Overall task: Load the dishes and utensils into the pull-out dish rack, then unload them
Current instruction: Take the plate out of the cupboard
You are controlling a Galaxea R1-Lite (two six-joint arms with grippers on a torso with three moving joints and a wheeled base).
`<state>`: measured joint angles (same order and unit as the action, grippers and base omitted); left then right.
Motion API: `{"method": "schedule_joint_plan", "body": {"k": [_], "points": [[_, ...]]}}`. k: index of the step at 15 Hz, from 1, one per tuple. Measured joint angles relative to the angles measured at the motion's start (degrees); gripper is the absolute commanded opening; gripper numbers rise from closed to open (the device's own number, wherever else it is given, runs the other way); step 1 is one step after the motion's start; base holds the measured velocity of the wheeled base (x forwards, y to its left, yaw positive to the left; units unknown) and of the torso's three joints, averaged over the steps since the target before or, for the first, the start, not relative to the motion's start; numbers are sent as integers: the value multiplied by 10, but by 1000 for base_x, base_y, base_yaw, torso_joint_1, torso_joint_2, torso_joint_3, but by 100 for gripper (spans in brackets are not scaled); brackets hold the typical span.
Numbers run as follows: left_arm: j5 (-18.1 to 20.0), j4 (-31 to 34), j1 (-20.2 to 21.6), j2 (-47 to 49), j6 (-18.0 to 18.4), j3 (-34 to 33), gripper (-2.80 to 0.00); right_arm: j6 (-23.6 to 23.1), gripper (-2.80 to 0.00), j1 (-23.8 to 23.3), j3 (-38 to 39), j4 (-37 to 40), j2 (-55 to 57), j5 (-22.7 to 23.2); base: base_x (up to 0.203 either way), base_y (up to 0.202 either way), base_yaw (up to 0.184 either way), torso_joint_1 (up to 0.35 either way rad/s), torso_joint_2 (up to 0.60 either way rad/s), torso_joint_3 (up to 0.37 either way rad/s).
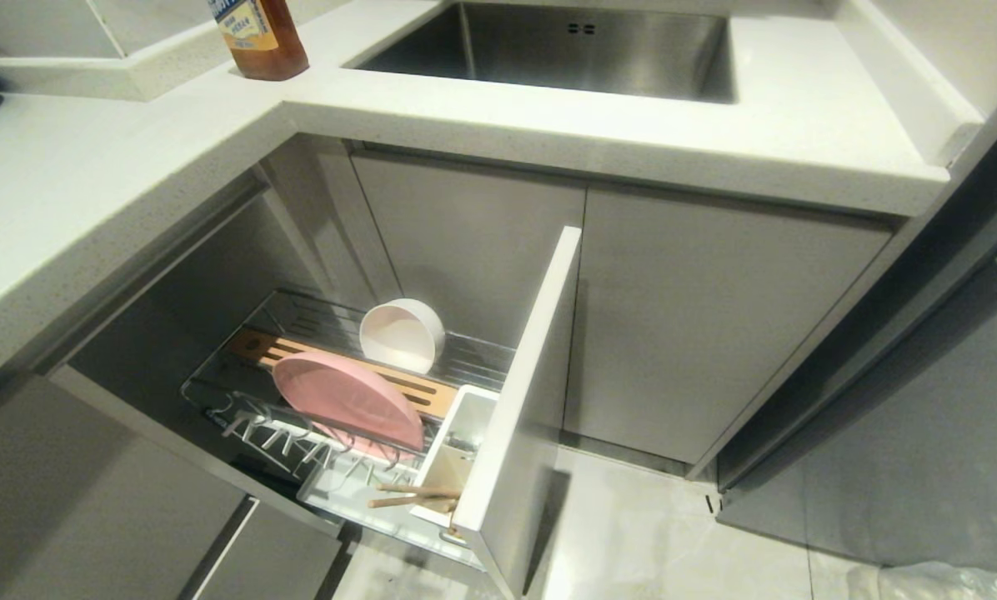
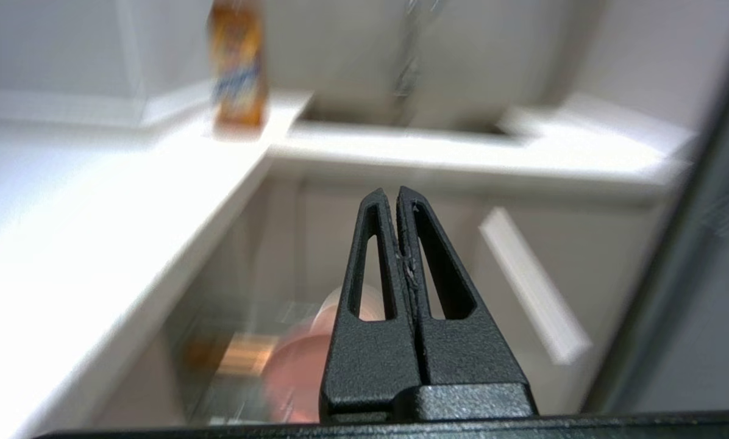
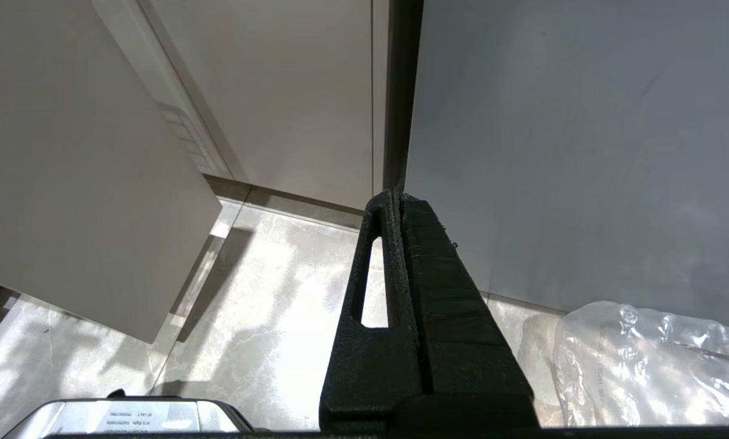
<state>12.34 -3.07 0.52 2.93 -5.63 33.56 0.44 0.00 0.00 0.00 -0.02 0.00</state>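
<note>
Two dishes stand in the pull-out dish rack in the head view. The rack is drawn out from under the counter, its long axis running from the cabinet toward its pale front panel. The pink plate stands on edge between the wire prongs, tilted, its face turned up and toward the camera. The cream-white bowl lies on its side just behind the plate, its opening facing the camera. A slotted wooden strip runs along the rack between them. The chopsticks lean out of the white utensil caddy beside the panel, tips pointing toward the rack's near left side. Above, the counter overhangs the rack, with a brown bottle near the steel sink. No arm is in this view.

In the left wrist view, the left gripper has its fingers pressed together, holding nothing, above the blurred plate and pointing toward the cabinet.

In the right wrist view, the right gripper is also closed and empty, hanging over the floor near a clear plastic bag.
</note>
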Motion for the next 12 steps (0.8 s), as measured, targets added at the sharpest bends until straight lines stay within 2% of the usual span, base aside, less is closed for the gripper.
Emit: {"method": "schedule_joint_plan", "body": {"k": [3,5,8,10,12], "points": [[23,31,-2,102,-65,158,-280,0,-280,0,0,0,0,0,0,0,0,0,0,0],[6,36,-1,190,-117,244,-280,0,-280,0,0,0,0,0,0,0,0,0,0,0],[-74,41,-11,336,-230,364,-280,0,-280,0,0,0,0,0,0,0,0,0,0,0],[-161,54,-52,417,-299,405,-280,0,-280,0,0,0,0,0,0,0,0,0,0,0],[-250,87,-119,477,-352,422,-280,0,-280,0,0,0,0,0,0,0,0,0,0,0]]}}
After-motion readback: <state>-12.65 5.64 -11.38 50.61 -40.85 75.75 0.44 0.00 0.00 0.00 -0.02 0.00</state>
